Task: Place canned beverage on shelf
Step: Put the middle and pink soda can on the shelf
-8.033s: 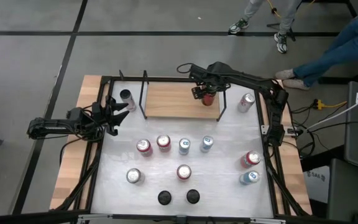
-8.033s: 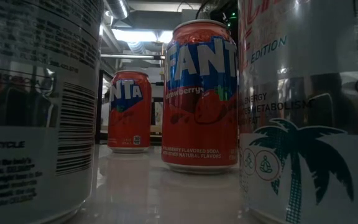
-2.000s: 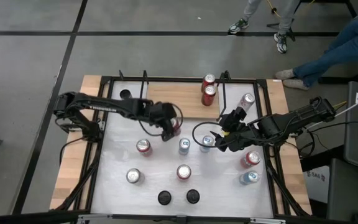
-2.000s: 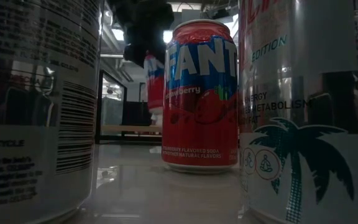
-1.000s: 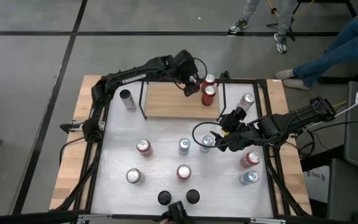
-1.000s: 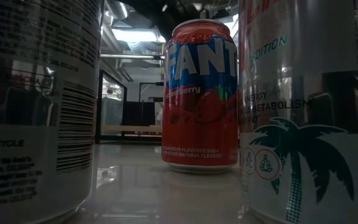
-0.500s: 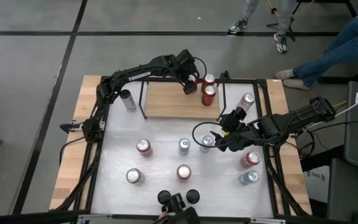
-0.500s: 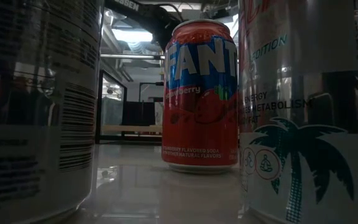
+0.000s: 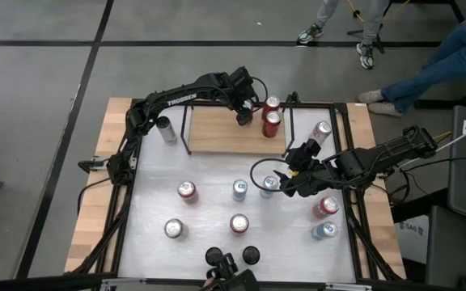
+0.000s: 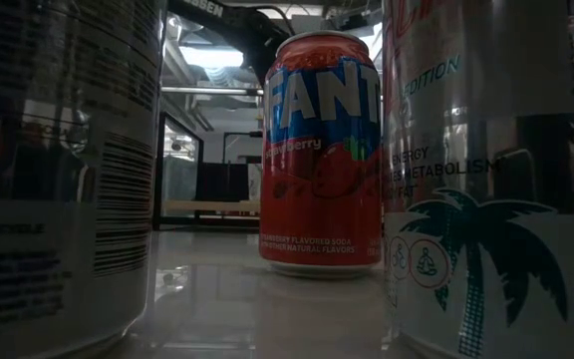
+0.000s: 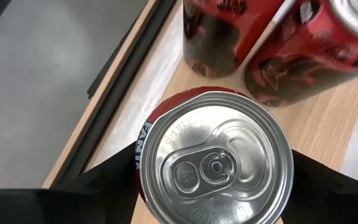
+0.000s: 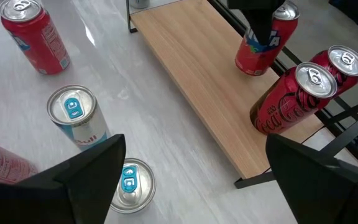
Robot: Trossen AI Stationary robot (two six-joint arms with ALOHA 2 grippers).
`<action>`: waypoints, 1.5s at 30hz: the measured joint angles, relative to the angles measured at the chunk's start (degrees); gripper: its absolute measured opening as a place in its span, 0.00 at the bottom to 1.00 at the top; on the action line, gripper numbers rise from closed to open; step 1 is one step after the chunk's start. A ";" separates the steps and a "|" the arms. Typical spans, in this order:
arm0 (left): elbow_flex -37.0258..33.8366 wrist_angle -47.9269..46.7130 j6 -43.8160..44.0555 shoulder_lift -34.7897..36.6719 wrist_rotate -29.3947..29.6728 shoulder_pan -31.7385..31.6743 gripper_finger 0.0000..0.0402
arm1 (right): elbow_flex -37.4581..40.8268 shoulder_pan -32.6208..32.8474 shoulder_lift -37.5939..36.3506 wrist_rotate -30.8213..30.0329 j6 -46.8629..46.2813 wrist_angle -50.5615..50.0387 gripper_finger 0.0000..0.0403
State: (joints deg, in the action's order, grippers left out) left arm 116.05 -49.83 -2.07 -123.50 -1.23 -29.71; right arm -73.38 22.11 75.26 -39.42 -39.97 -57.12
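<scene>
Placement step: left gripper [image 9: 245, 112] clamps a red Fanta can [image 11: 215, 165] on the shelf [image 9: 217, 133] beside 2 red cans [image 9: 271, 115]; next, release. Right gripper [image 9: 285, 179] waits, spread wide, empty.

In the low view, we could see little of the shelf or the left arm, because the red soda can [image 10: 320, 155] and two big cans cut off by the edges, the barcode can [image 10: 58, 170] and the palm-tree can [image 10: 496, 179], filled the picture. In the left wrist view, the held can [image 11: 215, 163] hid the fingertips, and the two dark red cans [image 11: 303, 46] beyond it ran off the edge. From above, the left arm covered that held can, and the can labels were too small for us to read.
</scene>
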 joint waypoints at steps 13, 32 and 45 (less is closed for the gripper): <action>0.00 -0.10 0.20 0.00 0.22 0.22 0.80 | 0.00 -0.02 0.00 0.00 0.02 0.00 0.93; 0.00 1.29 0.15 0.62 0.40 0.50 0.82 | 0.00 -0.02 0.00 0.01 0.00 0.01 0.93; 5.25 -5.29 -2.89 3.17 1.23 0.24 0.82 | 0.00 -0.02 -0.02 0.45 -0.07 0.24 0.93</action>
State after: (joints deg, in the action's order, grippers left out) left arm 121.30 -55.12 -4.96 -120.33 0.00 -29.47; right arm -73.38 22.09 75.24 -38.97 -40.04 -56.88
